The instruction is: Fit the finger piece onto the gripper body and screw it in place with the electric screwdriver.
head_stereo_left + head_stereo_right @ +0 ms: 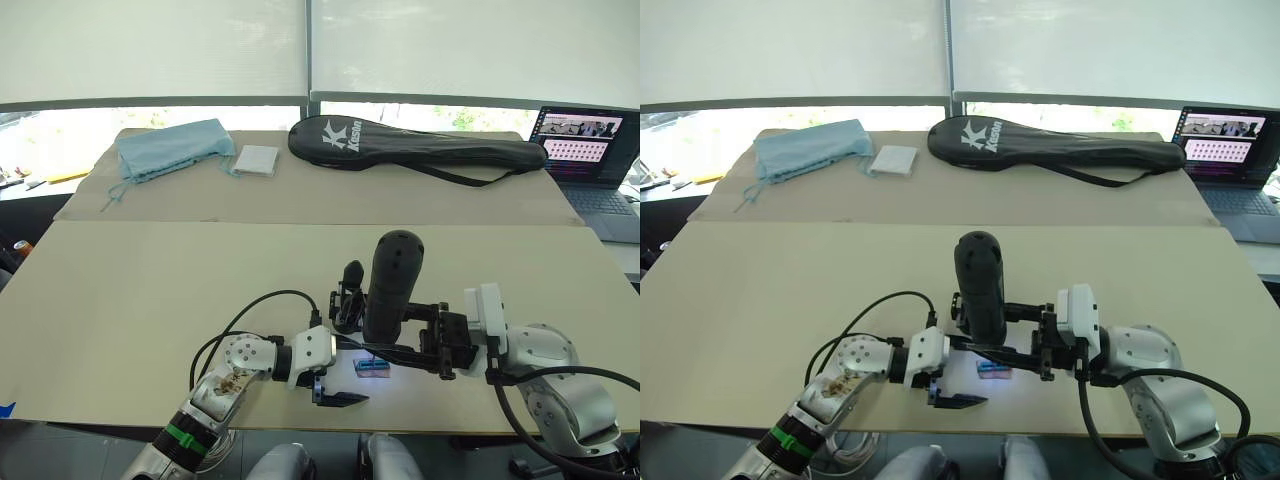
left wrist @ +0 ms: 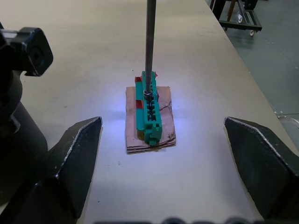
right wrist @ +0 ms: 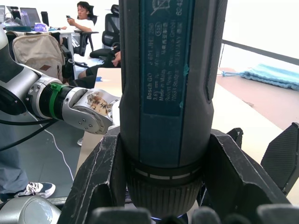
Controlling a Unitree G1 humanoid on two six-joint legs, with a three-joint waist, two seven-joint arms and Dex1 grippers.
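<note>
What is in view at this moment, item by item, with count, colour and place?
electric screwdriver: 1, black, upright over the near table edge, bit down on the small box
small box: 1, green on brown, under the bit, lit by the tool's light
gripper body: 1, black, just behind the screwdriver, partly hidden
racket bag: 1, black with white lettering, on the far table
cloth pouch: 1, light blue, far left
flat packet: 1, white, beside the pouch
laptop: 1, dark, far right, screen on
tables: 2, near one beige, far one grey-brown
people: seated in the background, right wrist view
left gripper: black fingers, open, beside the box
right gripper: black fingers, clamped on the screwdriver
</note>
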